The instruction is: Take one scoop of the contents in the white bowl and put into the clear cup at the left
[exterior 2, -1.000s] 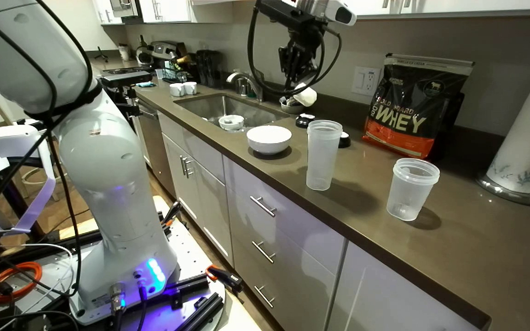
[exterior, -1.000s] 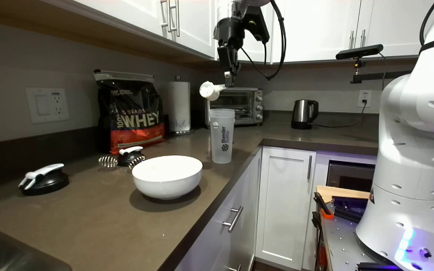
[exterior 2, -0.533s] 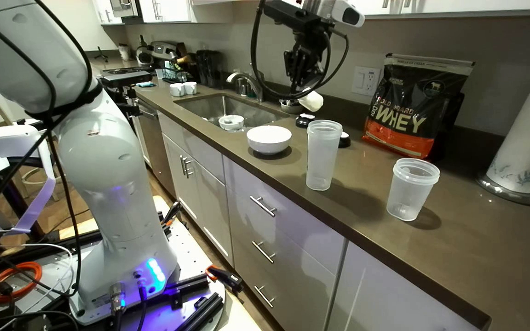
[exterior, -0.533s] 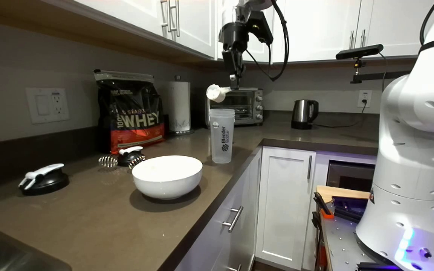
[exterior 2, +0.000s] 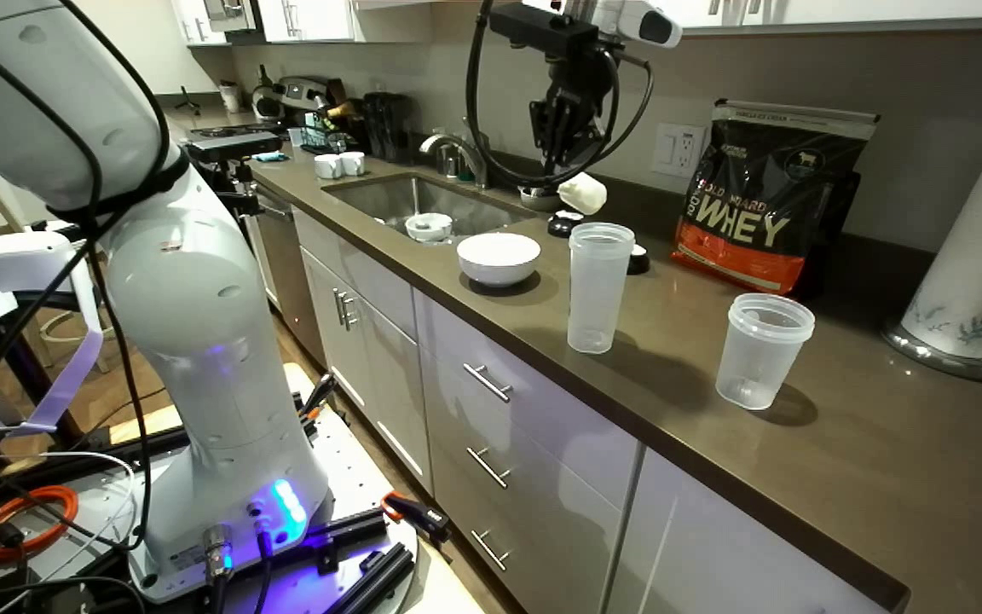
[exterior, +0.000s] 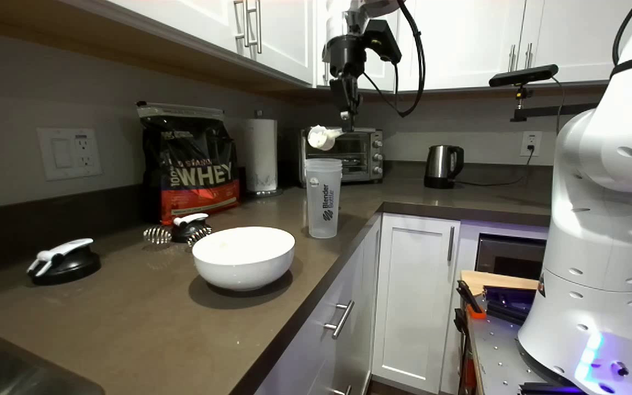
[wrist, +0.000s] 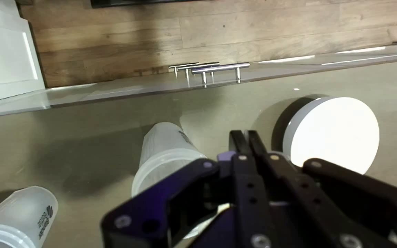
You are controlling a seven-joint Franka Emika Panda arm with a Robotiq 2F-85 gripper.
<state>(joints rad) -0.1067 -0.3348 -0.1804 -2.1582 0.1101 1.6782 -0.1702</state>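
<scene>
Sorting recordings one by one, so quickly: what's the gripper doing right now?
Gripper: closed, holding the white scoop by its handle.

In the wrist view the gripper [wrist: 246,135] covers most of the scoop [exterior 2: 583,194] and part of the mouth of the clear cup [wrist: 164,139] — whether the one hangs squarely over the other is hard to tell, as is how full the scoop is. The contents [exterior: 236,245] of the white bowl [exterior: 244,271] melt into its bright inside, their depth unreadable. The second cup [wrist: 21,212], left in the wrist view, is cut off by the edge. In an exterior view the far oven [exterior: 357,156] is partly hidden behind the scoop and the clear cup — and the near-left sink [exterior: 20,367] is cut off; in an exterior view the paper-towel roll [exterior 2: 977,256] runs past the right edge.
</scene>
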